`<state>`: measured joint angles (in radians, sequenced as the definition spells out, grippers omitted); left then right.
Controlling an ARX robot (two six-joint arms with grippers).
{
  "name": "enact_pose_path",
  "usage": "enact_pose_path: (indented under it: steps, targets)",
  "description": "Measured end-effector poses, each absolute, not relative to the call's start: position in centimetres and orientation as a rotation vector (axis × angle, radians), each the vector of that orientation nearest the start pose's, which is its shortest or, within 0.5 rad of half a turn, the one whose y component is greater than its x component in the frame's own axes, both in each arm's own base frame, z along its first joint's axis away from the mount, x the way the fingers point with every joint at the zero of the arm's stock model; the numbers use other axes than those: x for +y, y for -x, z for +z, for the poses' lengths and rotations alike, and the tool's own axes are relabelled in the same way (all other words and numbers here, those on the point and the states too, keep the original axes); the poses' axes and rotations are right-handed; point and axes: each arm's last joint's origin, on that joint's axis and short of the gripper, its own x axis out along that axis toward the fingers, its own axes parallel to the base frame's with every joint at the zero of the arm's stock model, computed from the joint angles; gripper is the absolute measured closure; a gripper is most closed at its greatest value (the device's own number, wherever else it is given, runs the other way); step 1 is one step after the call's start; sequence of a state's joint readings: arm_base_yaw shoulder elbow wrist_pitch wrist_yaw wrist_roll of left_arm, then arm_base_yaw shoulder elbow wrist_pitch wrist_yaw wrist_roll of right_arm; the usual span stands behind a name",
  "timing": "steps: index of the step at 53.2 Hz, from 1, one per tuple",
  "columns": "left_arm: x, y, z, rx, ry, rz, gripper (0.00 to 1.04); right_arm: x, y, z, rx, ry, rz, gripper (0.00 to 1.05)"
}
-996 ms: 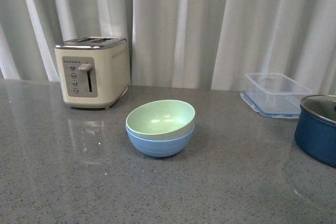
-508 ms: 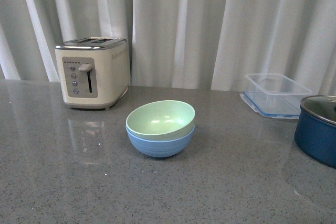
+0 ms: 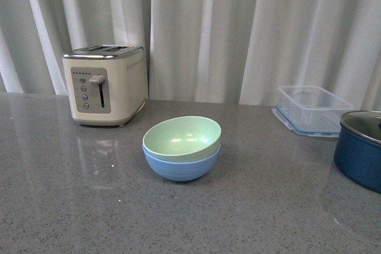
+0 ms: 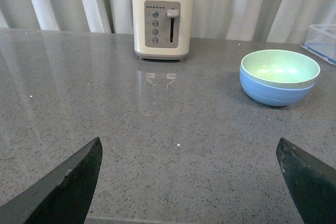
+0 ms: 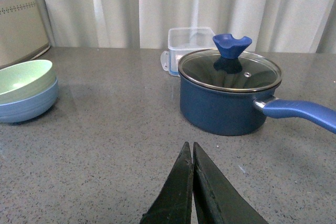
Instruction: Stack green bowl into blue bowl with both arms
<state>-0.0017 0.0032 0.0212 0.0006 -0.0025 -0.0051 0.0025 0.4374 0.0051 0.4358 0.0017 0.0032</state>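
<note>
Presently: green bowl (image 3: pixel 181 137) nested in blue bowl (image 3: pixel 180 168), mid-bench (image 3: pixel 59 206). Left end effector (image 4: pixel 189 177) spread wide, empty; right end effector (image 5: pixel 192 182) clenched, empty. Risk: nested pair tipped if bumped by arm.

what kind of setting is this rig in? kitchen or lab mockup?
Probably a staged kitchen counter rather than a real kitchen: a cream toaster, a lidded navy saucepan and a clear food container sit on a grey speckled countertop, but the backdrop is plain white curtains, with no walls or cabinets visible.

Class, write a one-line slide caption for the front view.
Green bowl nested in blue bowl on grey counter, beside a toaster.
</note>
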Motion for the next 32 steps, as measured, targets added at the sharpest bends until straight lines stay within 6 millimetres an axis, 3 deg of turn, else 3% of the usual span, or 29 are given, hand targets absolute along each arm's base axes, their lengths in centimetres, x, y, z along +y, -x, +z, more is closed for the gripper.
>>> enact_pose_path:
  steps: [32]
  targets:
    - [0.0,-9.7,17.1,-0.019,0.005,0.001,0.07,0.0,-11.1,16.8,-0.008,-0.003,0.001,1.04]
